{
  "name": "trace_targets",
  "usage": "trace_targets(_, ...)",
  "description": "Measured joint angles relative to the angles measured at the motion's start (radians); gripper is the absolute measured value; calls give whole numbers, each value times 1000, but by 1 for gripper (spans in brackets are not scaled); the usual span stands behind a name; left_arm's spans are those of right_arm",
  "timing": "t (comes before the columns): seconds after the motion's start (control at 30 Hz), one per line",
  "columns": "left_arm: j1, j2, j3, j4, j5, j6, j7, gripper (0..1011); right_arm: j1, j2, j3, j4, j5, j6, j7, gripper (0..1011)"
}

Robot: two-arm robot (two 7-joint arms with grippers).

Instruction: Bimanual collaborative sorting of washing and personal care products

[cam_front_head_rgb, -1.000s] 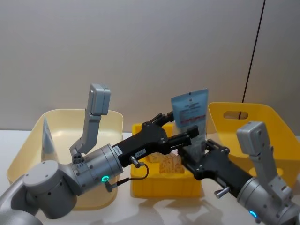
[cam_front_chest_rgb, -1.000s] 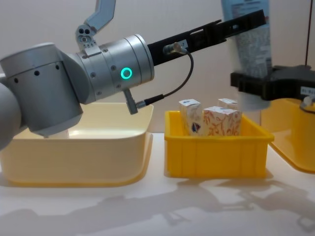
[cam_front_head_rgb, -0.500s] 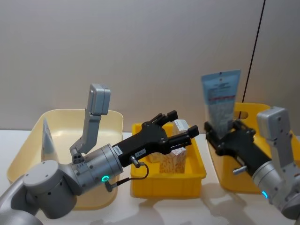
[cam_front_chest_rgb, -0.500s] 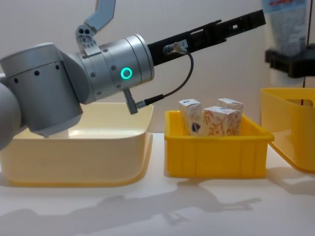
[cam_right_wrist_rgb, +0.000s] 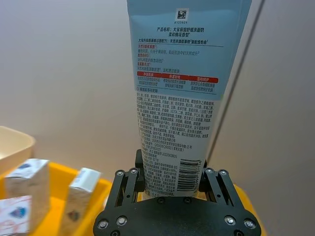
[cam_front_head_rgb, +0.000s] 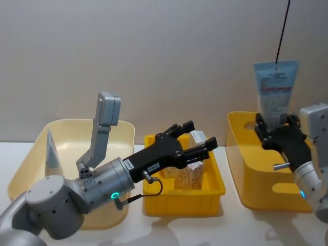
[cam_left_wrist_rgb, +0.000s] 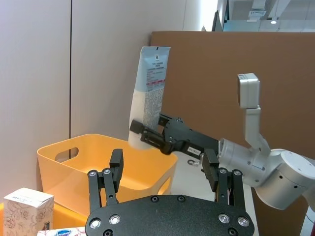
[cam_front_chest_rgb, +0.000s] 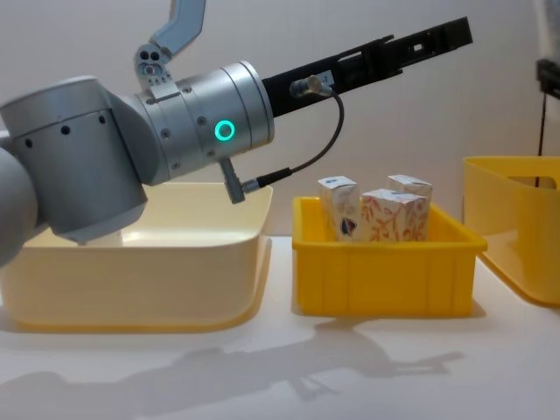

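My right gripper (cam_front_head_rgb: 277,129) is shut on the lower end of a pale blue-white squeeze tube (cam_front_head_rgb: 274,89), holding it upright above the deep yellow bin (cam_front_head_rgb: 241,169) at the right. The right wrist view shows the tube (cam_right_wrist_rgb: 184,98) standing between the gripper's (cam_right_wrist_rgb: 172,179) fingers. My left gripper (cam_front_head_rgb: 197,139) hovers open and empty over the small yellow tray (cam_front_head_rgb: 182,202), which holds several white cartons (cam_front_head_rgb: 187,177). From the left wrist view, the left gripper (cam_left_wrist_rgb: 166,172) looks across at the held tube (cam_left_wrist_rgb: 150,98). Another tube (cam_front_head_rgb: 51,151) leans inside the cream bin (cam_front_head_rgb: 118,128).
Three containers sit in a row on the white table: the cream bin (cam_front_chest_rgb: 131,280) at left, the small yellow tray (cam_front_chest_rgb: 385,271) in the middle, the deep yellow bin (cam_front_chest_rgb: 516,227) at right. A plain wall stands behind them, with a thin dark seam running down it.
The right gripper has carried the tube rightward and up, from beside the left gripper over the tray to above the right bin. The left arm has stayed still, fingers open.
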Motion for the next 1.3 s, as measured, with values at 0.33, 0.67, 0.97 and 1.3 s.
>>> trace_targets(0.33, 0, 0, 0, 0, 0, 0, 0, 1000, 34, -23, 29, 70, -74, 21, -113, 556)
trace_targets(0.67, 0, 0, 0, 0, 0, 0, 0, 1000, 49, -45, 46, 118, -105, 91, -159, 556)
trace_targets(0.97, 0, 0, 0, 0, 0, 0, 0, 1000, 53, -63, 48, 137, -107, 128, -150, 556)
trace_targets(1.3, 0, 0, 0, 0, 0, 0, 0, 1000, 54, -84, 55, 148, -99, 156, -137, 555)
